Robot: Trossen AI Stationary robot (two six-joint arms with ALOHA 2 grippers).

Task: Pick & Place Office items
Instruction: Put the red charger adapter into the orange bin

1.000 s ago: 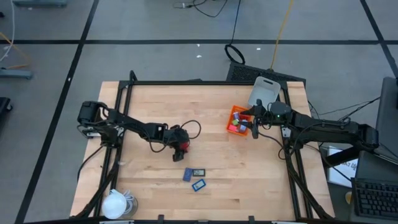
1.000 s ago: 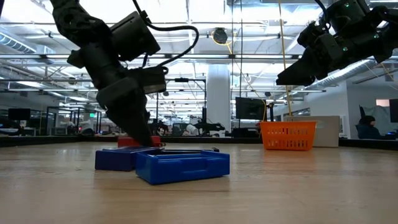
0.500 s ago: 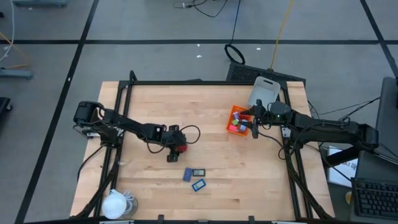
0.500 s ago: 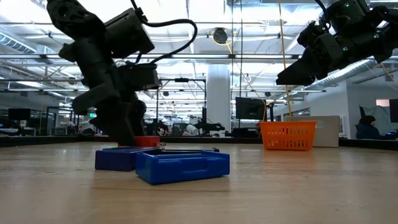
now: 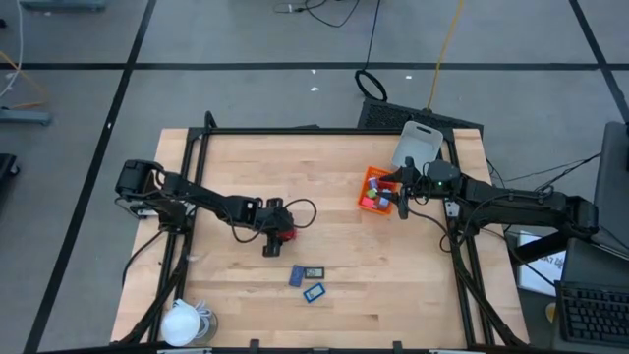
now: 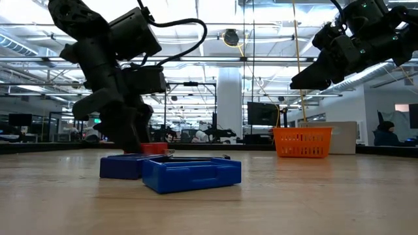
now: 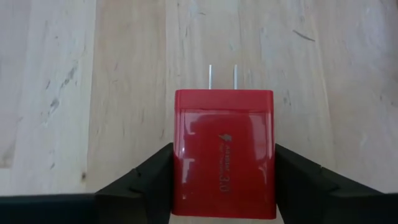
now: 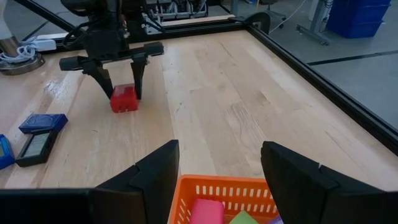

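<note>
On the wooden table (image 5: 246, 167), the orange basket (image 5: 376, 190) sits by the right edge under the right gripper (image 5: 401, 200), fingers spread wide and empty. The left gripper (image 5: 275, 236), near the middle, is clamped on a red plug (image 7: 223, 152). Blue blocks (image 5: 305, 280) lie toward the front edge.

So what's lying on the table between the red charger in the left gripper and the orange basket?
Nothing: in the high view the wood between the red charger and the orange basket is bare. The right wrist view agrees.
</note>
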